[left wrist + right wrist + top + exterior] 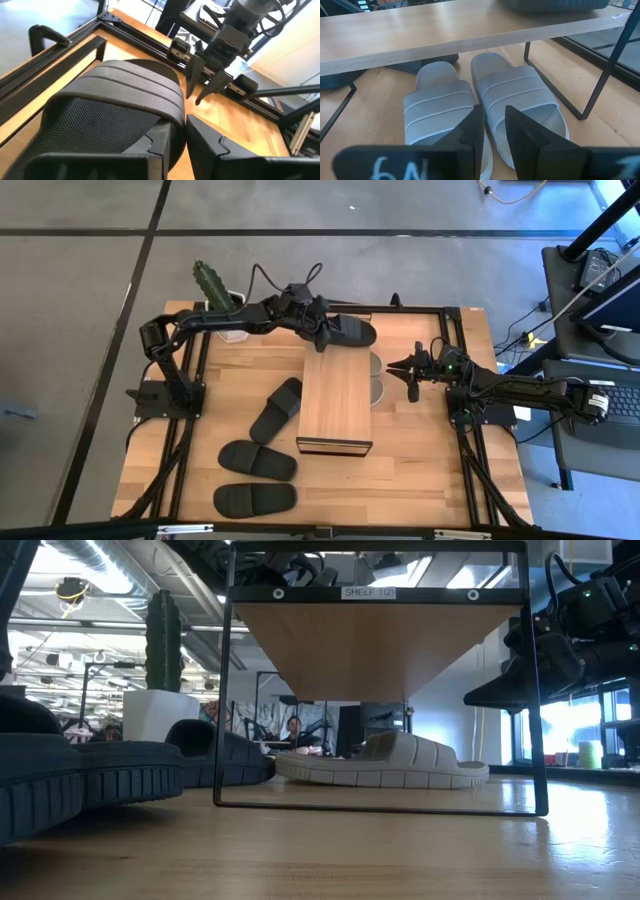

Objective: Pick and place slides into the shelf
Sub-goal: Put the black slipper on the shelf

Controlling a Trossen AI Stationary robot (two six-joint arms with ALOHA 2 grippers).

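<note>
- My left pincer (330, 332) is clamping one black slide (352, 331) over the shelf (336, 402).
- Three black slides (258, 461) are lying on the table (420, 470).
- Two grey slides (485, 105) are sitting under the shelf.
- My right pincer (398, 365) is hanging nearly together, holding nothing.

Shelf (336, 402) mid-table (420, 470), two slides (480, 102) under it, three slides (258, 465) to its left, plant (212, 285) behind

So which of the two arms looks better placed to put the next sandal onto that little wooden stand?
The left. Its gripper is at a matte black rubber slide by the far end of the light wood shelf. The right gripper hangs empty beside the shelf.
</note>
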